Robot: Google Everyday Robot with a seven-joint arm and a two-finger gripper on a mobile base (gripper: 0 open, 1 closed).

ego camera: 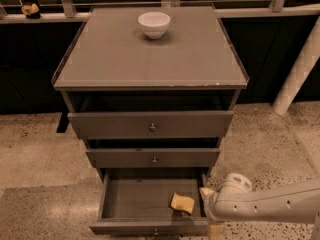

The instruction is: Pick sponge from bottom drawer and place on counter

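Sponge (pixel 182 203) lies flat in the open bottom drawer (pixel 134 200), near its right front corner, turned askew. My gripper (pixel 211 210) hangs just right of it by the drawer's side wall, pads spread, empty. I judge the reach goes left.

No readable text, label, brand or number anywhere — counter (pixel 125 59), bowl (pixel 154 24) and arm (pixel 270 204) unmarked, gripper (pixel 210 210) low at the right front corner of the open bottom drawer (pixel 145 228) — just beside the sponge (pixel 182 203)
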